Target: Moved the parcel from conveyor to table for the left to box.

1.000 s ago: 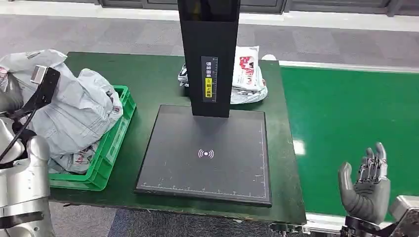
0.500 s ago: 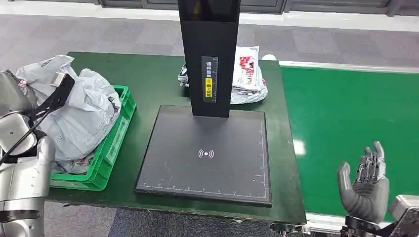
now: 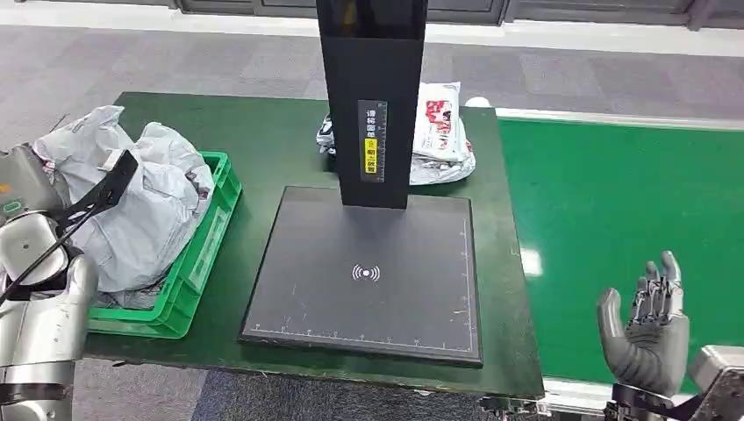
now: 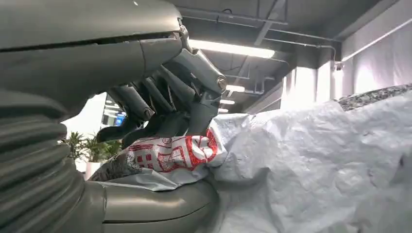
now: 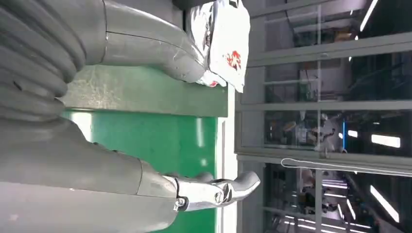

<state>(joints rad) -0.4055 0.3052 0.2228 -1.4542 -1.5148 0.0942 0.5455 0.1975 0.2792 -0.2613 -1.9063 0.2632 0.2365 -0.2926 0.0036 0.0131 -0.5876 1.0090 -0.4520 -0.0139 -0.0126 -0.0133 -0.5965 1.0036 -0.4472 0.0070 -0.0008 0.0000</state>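
Observation:
My left hand (image 4: 167,104) grips a grey-white parcel with red print (image 4: 167,155), fingers on one side and thumb on the other, pressed against the heap of grey parcels (image 3: 140,197) in the green crate (image 3: 203,254). In the head view my left arm (image 3: 39,289) rises at the table's left edge beside that crate. My right hand (image 3: 649,324) hangs open and upright over the near end of the green conveyor (image 3: 614,202), holding nothing. Two white parcels with red print (image 3: 443,132) lie on the table behind the black stand.
A black scanner pad (image 3: 368,272) covers the middle of the dark green table (image 3: 263,140), with its tall black stand (image 3: 371,96) at the back. The conveyor runs along the table's right side. Grey floor lies beyond.
My left arm has swung right and down, bringing the held parcel onto the heap in the crate. The right hand has stayed put.

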